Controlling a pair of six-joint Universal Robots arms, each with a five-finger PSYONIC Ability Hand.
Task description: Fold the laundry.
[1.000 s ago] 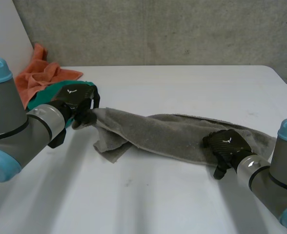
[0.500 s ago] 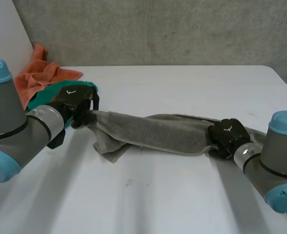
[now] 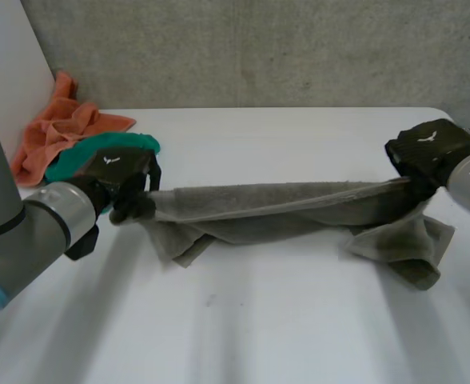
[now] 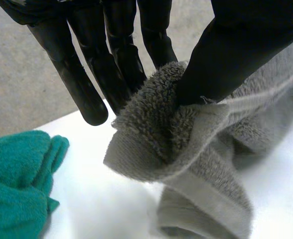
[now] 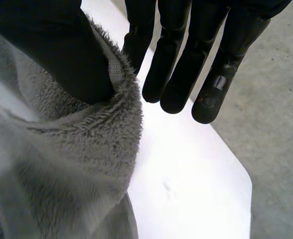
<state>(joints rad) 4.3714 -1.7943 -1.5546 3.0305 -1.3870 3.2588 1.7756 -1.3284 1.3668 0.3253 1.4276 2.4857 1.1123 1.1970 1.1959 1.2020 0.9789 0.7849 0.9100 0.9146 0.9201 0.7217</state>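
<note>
No legible writing — just a white emblem (image 3: 112, 159) on left robot hand (image 3: 131, 172) and right robot hand (image 3: 439, 152).

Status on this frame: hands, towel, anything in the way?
Left hand pinches one end of towel, right hand the other. Towel stretched between them, low over table. Green cloth, orange cloth behind left hand, off towel.

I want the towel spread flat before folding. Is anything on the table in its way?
Nothing visible. The grey towel hangs stretched between the left hand and right hand, over bare table. The green cloth and orange cloth lie beyond the left hand.
</note>
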